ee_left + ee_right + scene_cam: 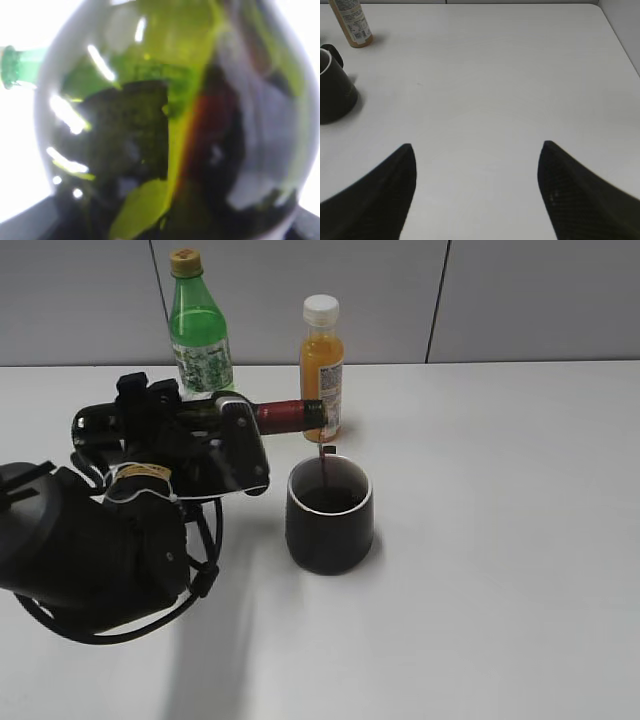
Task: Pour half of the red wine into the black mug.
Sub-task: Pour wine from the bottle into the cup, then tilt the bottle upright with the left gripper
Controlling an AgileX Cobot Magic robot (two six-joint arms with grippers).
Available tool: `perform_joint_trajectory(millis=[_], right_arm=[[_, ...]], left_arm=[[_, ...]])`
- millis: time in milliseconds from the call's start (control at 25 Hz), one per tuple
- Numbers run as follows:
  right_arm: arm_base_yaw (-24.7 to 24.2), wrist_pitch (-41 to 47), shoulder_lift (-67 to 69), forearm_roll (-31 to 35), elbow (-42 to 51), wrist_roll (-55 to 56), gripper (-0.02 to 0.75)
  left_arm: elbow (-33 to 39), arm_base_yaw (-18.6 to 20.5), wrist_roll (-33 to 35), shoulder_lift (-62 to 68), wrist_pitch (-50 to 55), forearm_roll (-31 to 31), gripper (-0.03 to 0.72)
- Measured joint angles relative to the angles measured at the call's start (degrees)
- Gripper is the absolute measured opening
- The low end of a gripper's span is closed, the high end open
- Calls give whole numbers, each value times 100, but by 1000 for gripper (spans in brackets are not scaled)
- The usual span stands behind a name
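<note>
My left gripper (215,445) is shut on the red wine bottle (285,417) and holds it lying sideways, maroon neck pointing right over the black mug (330,515). A thin dark red stream runs from the mouth into the mug, which holds dark liquid. The dark green glass of the bottle (170,125) fills the left wrist view, with red liquid inside. My right gripper (476,150) is open and empty over bare table; the mug (332,92) is at its far left.
A bright green plastic soda bottle (198,330) and a small orange juice bottle (322,365) stand behind the mug; the juice bottle also shows in the right wrist view (352,22). The white table (500,540) stretches to the right.
</note>
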Motion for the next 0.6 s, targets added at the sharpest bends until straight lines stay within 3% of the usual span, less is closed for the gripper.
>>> perform_joint_trajectory(millis=[240,600], right_arm=[[0,0,0,0,0,0,573],[0,0,0,0,0,0,573]], left_arm=[[0,-43,-1256,0,142,322,538],[0,-94,-4514,0,348,745,538]])
